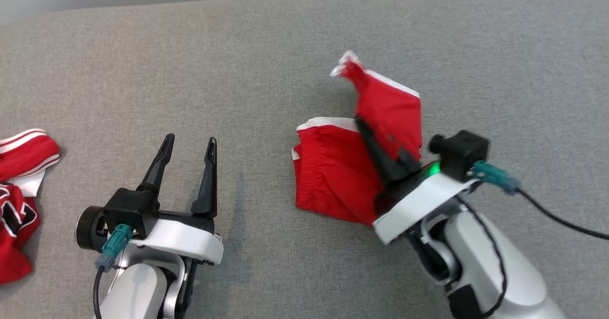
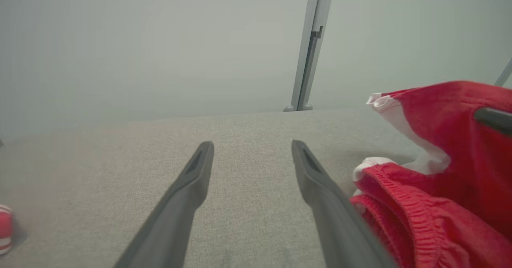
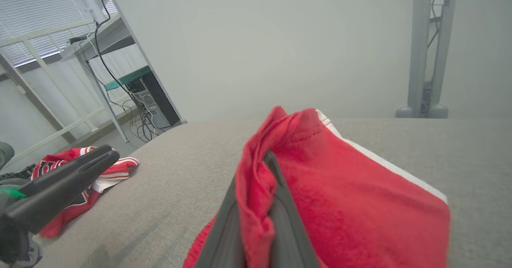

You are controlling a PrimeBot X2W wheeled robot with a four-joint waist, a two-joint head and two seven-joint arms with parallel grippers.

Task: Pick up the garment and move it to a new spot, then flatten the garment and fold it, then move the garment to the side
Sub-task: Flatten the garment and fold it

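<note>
Now my right gripper [image 1: 368,131] is pinched shut on the garment [image 1: 333,176], a pair of red shorts with white trim. A fold of the red cloth is squeezed between its two dark fingers [image 3: 288,220]. One part of the shorts stands up past the fingertips, off the grey surface [image 1: 238,71]. The rest of the shorts lies on the grey surface just beside this gripper, on its left, with the stretchy waistband at the left edge.

My left gripper [image 1: 190,140] has its fingers spread wide apart with nothing between them, and it sits over the grey surface. The shorts are off to its right, near it but not touching. Well off on its other side lies a second red piece of clothing [image 1: 19,185] with white stripes, all bunched up.
</note>
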